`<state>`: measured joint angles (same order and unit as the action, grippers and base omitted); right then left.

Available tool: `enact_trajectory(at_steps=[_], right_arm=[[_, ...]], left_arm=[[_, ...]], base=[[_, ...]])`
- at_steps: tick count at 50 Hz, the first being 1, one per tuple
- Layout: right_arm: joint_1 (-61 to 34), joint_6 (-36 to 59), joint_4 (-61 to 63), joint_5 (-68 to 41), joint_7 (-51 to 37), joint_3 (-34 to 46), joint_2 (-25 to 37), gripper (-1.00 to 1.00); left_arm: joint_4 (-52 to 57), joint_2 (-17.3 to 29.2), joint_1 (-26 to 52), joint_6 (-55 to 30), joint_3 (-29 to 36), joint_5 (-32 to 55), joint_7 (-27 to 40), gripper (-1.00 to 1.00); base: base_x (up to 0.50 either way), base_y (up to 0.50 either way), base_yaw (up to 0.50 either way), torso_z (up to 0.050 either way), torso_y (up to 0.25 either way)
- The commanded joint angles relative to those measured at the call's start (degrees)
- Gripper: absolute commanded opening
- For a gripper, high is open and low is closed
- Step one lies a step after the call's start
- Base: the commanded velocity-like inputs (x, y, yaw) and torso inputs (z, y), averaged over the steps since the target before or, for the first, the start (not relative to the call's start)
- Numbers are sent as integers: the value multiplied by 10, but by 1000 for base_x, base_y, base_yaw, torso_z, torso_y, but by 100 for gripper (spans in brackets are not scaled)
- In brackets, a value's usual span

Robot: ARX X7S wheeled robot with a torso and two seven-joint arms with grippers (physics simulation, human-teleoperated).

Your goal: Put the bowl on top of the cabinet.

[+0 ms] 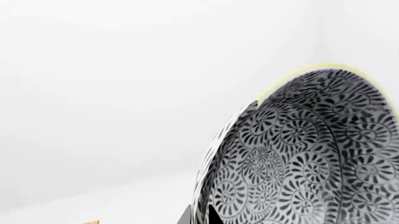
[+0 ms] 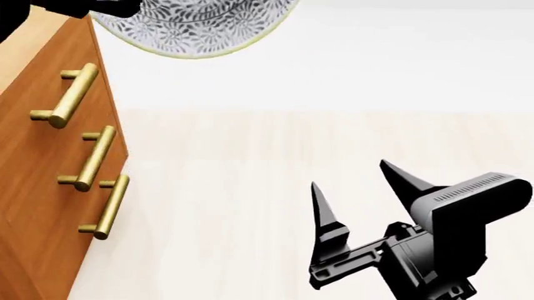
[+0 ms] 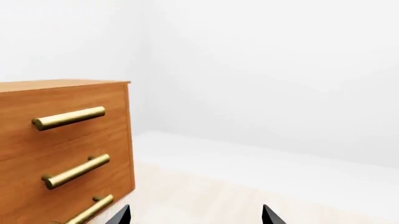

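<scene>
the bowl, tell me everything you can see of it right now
The bowl is deep and round, white with a dense grey-black floral pattern inside and out and a pale yellowish rim. It looks glazed ceramic. In the left wrist view it fills the frame close up, tilted, and appears empty. The head view shows it raised at the top edge, cut off by the frame, beside the upper corner of the cabinet. The left gripper's black fingers are pinching its rim.
</scene>
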<state>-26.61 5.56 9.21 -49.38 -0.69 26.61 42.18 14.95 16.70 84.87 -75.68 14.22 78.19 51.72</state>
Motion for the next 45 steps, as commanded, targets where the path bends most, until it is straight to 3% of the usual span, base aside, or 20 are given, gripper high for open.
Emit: enact_trajectory(at_steps=[1, 12, 25, 34, 45], right_arm=[[1, 0, 3, 11, -2, 8, -4, 100], [78, -58, 111, 48, -43, -5, 19, 100], [150, -111, 155, 71, -66, -25, 39, 100], [232, -149, 245, 142, -114, -34, 67, 100], [254, -179, 209, 152, -110, -36, 52, 100]], left_arm=[[-103, -12, 35, -1, -64, 60, 43, -100], [-196, 13, 43, 46, -61, 0, -19, -100], [-243, 31, 51, 76, -47, -43, -53, -100], [-294, 38, 58, 118, -27, -89, -102, -100], [-390, 21, 85, 170, 3, -144, -159, -100]], base=[[0, 0, 0, 0, 0], [0, 0, 0, 0, 0], [0, 0, 0, 0, 1], [0, 0, 0, 0, 0], [0, 0, 0, 0, 1]])
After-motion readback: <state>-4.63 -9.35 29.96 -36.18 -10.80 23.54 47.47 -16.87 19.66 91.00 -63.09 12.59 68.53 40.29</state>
